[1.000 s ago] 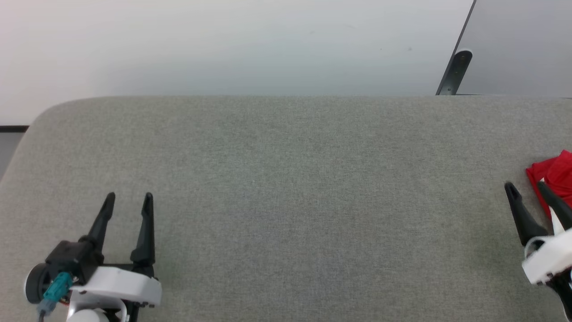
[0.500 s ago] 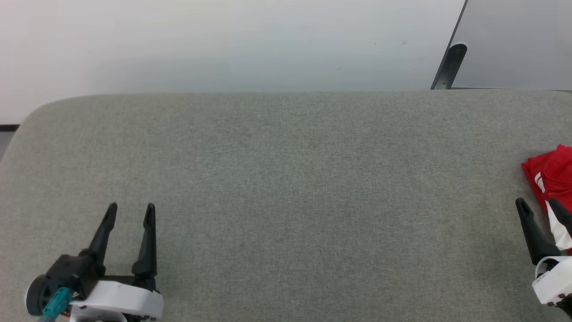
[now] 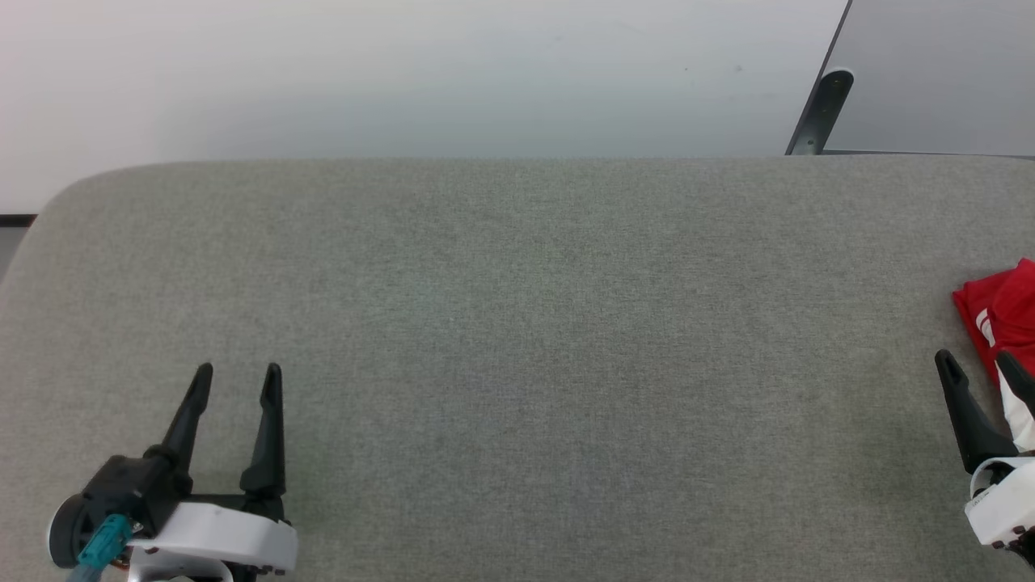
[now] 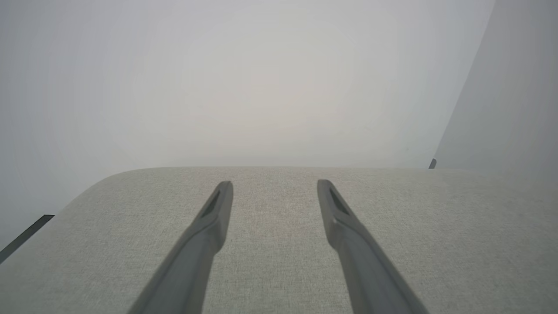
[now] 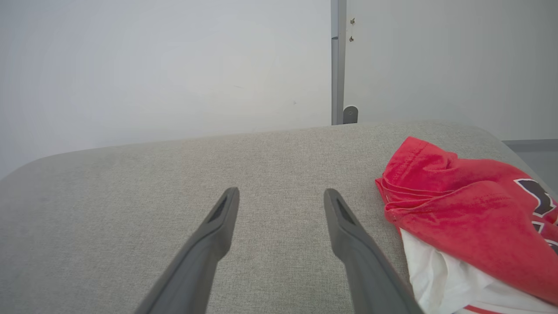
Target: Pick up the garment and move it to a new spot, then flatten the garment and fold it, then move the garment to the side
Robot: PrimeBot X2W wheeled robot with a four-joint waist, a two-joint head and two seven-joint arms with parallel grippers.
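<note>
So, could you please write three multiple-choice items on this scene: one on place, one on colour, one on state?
1. Where on the grey surface does the garment lie in the head view? A) right edge B) middle C) far left corner
2. The garment is mainly: A) blue B) red C) green
3. The fingers of the right gripper are: A) shut on the garment B) shut, empty C) open, empty
Answers: 1 A, it shows at the right edge; 2 B, red cloth with some white under it; 3 C, bare surface shows between the fingers.
</note>
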